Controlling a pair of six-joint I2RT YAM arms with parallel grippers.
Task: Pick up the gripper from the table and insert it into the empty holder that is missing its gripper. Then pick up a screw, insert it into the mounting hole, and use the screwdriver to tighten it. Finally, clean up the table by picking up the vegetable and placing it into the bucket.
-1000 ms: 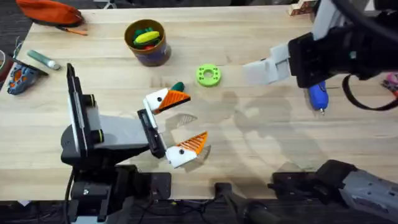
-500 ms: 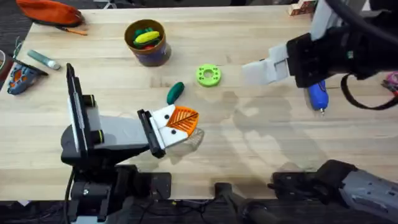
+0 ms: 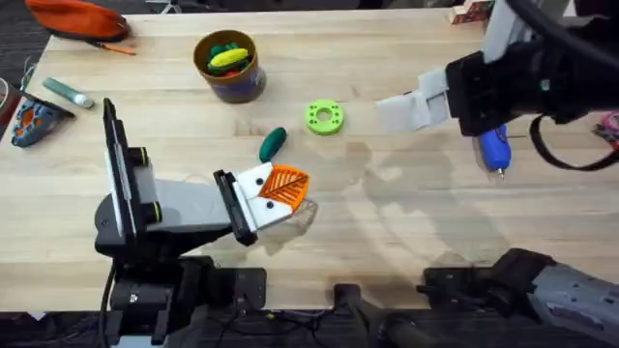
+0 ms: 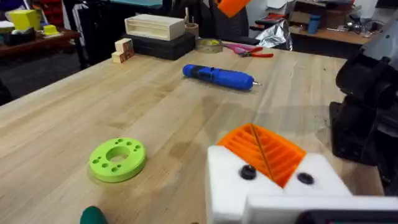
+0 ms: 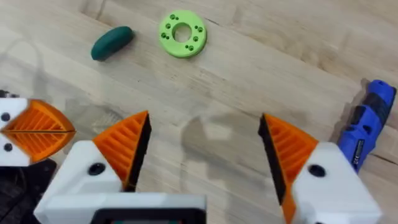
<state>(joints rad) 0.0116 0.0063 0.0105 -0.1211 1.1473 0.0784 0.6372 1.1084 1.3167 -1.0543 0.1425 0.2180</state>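
Note:
My left gripper [image 3: 290, 186] lies low over the table's middle, shut with nothing in it, its orange pads pressed together on white wedge holders [image 4: 273, 186]. The dark green vegetable [image 3: 273, 143] lies on the wood just beyond it, apart from the fingers. The bucket [image 3: 229, 66] stands at the back left with yellow and green toy pieces inside. My right gripper [image 5: 202, 155] hangs high and open over bare wood. The blue screwdriver [image 3: 494, 147] lies partly under the right arm [image 3: 513, 82]. A loose gripper piece and screws are out of view.
A green ring-shaped disc [image 3: 324, 117] lies between the bucket and the right arm. An orange pouch [image 3: 77, 17] and small tools [image 3: 39, 108] sit at the far left edge. Wooden blocks [image 4: 123, 48] and a box stand beyond the screwdriver.
A second ago my left gripper stood open, one finger near the vegetable; it then swung shut on nothing and the vegetable lies uncovered. The right arm has barely moved.

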